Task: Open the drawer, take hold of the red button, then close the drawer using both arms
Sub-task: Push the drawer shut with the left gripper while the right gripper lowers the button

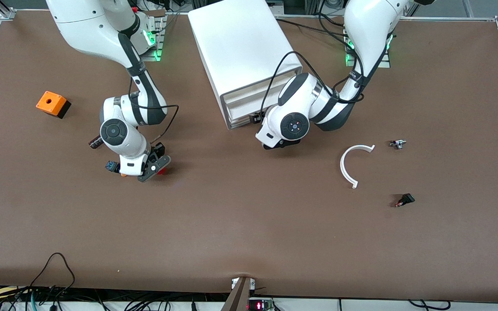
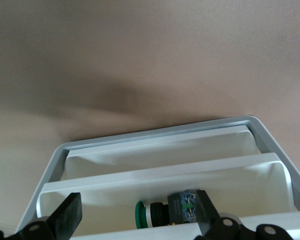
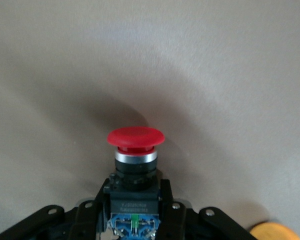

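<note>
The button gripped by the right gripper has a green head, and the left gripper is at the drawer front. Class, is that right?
Not quite. The right wrist view shows that the button clamped in the right gripper has a red head. The green-headed one lies in the drawer. The rest stands: the left gripper is at the drawer front.

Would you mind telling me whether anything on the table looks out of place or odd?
Not much. A curved white strip and two small dark parts lie loose toward the left arm's end. The right gripper holds the red button; the left gripper is at the drawer unit.
</note>
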Controlling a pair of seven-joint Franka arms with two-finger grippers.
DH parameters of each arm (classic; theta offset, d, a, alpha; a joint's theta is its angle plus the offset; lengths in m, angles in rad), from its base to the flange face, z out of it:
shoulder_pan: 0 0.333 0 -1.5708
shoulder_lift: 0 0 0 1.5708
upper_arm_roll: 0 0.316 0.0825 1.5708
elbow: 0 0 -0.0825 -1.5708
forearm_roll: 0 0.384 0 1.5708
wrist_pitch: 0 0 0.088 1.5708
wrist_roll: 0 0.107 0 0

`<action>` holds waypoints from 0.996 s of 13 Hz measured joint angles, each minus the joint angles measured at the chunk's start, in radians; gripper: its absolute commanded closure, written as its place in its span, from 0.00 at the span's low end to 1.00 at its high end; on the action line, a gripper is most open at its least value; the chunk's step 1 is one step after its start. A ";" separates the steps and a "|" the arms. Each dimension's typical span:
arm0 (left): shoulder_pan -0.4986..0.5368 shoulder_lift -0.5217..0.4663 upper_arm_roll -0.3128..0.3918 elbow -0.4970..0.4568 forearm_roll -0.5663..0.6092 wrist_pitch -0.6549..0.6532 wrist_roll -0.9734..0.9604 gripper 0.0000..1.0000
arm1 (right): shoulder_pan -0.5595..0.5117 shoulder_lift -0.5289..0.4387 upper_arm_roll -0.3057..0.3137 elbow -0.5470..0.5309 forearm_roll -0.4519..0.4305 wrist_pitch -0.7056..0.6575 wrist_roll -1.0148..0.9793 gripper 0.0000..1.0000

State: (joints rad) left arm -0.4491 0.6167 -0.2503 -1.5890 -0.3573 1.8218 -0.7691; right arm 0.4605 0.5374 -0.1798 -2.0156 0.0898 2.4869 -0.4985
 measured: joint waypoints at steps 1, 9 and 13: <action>0.000 0.000 -0.002 -0.002 -0.005 0.000 0.000 0.00 | 0.000 -0.004 0.000 -0.009 0.000 0.008 0.000 0.28; -0.001 0.000 -0.025 -0.011 -0.012 0.000 0.000 0.00 | 0.001 -0.091 0.000 0.018 0.000 -0.035 -0.001 0.00; -0.001 0.000 -0.029 -0.012 -0.012 -0.001 0.000 0.00 | -0.001 -0.179 -0.024 0.190 0.000 -0.312 0.001 0.00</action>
State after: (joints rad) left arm -0.4498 0.6167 -0.2794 -1.6005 -0.3689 1.8208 -0.7691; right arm 0.4600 0.3588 -0.2041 -1.8259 0.0898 2.1745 -0.4975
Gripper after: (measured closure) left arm 0.000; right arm 0.000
